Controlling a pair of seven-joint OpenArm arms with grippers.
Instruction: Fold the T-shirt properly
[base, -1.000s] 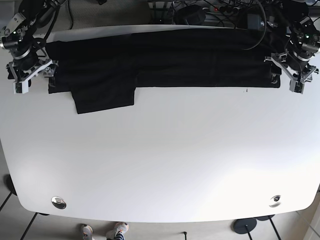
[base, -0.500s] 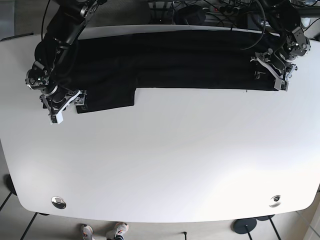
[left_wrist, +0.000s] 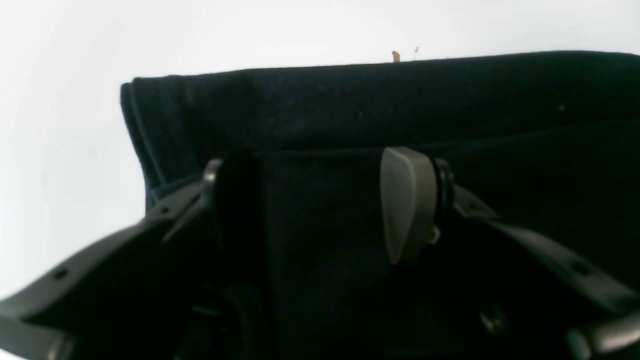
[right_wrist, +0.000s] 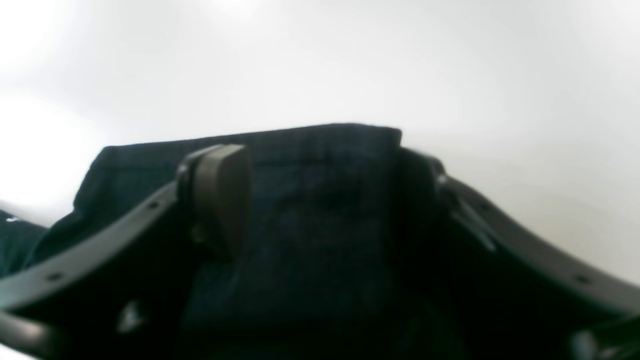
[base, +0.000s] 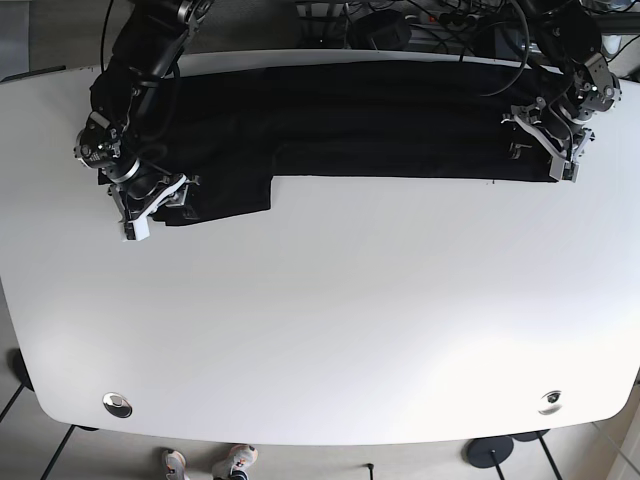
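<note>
Fingers (left_wrist: 407, 205) of both arms straddle the black T-shirt (base: 350, 115), spread apart.

White table (base: 330, 330): round metal fittings near front-left (base: 118, 404) and front-right (base: 550, 401) corners. Cables (base: 420, 20) behind back edge.

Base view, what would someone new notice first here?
A long black T-shirt stretches across the far edge of the white table, one sleeve hanging toward the front on the view's left. The right tool straddles that sleeve's corner with its jaws apart, and the left tool sits open over the opposite end.
</note>
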